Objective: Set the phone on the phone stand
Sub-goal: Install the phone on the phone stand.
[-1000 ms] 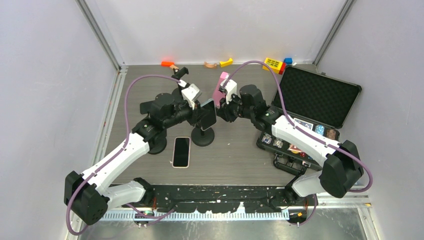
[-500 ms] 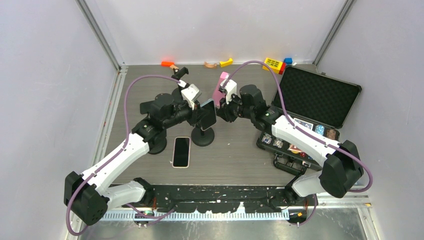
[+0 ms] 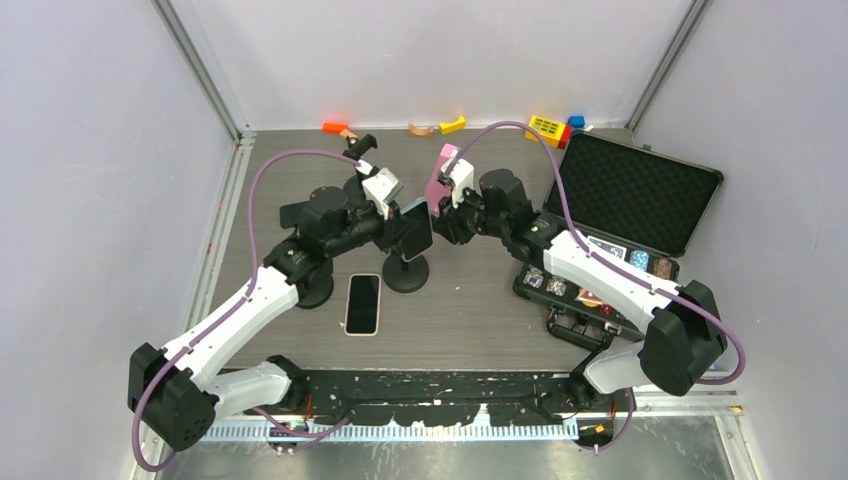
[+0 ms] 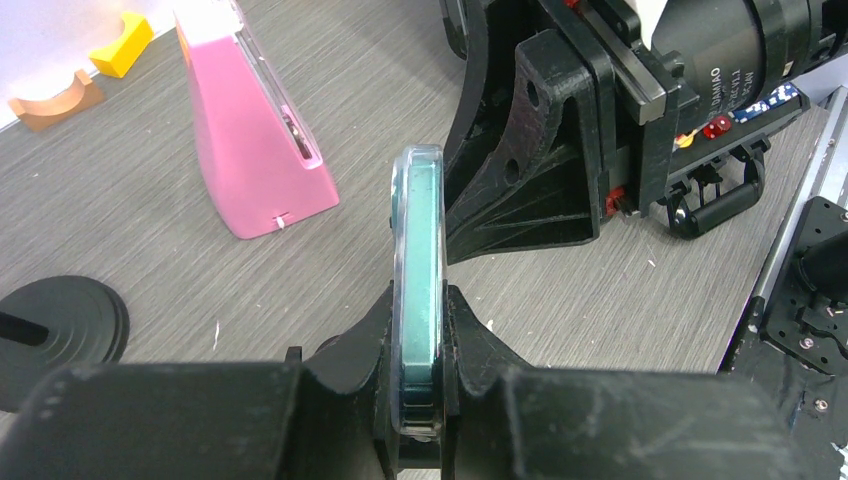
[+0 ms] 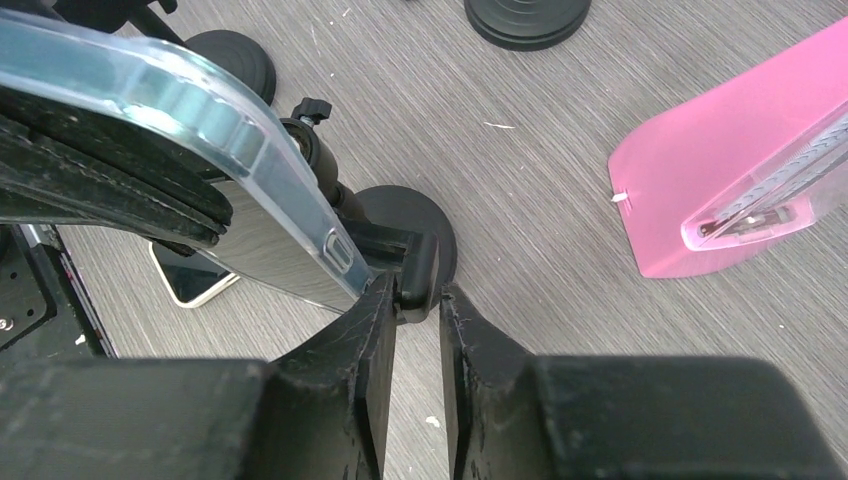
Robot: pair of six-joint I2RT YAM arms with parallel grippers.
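The phone (image 4: 418, 260), teal-edged in a clear case, stands on edge between the fingers of my left gripper (image 4: 418, 300), which is shut on it. In the top view the phone (image 3: 415, 228) is up at the head of the black phone stand (image 3: 405, 272), with my left gripper (image 3: 398, 222) on its left. My right gripper (image 5: 415, 295) comes from the right, and its fingertips are opening around the stand's black clamp tab (image 5: 415, 270) right beside the phone's (image 5: 230, 170) lower corner. The stand's round base (image 5: 408, 225) shows beneath.
A second phone (image 3: 362, 303) lies flat near the front. A pink device with a slot in it is just behind the grippers. Two more black stand bases (image 3: 315, 290) (image 3: 325, 195) sit at the left. An open black case (image 3: 630, 200) lies at the right, with toy blocks (image 3: 548, 127) along the back wall.
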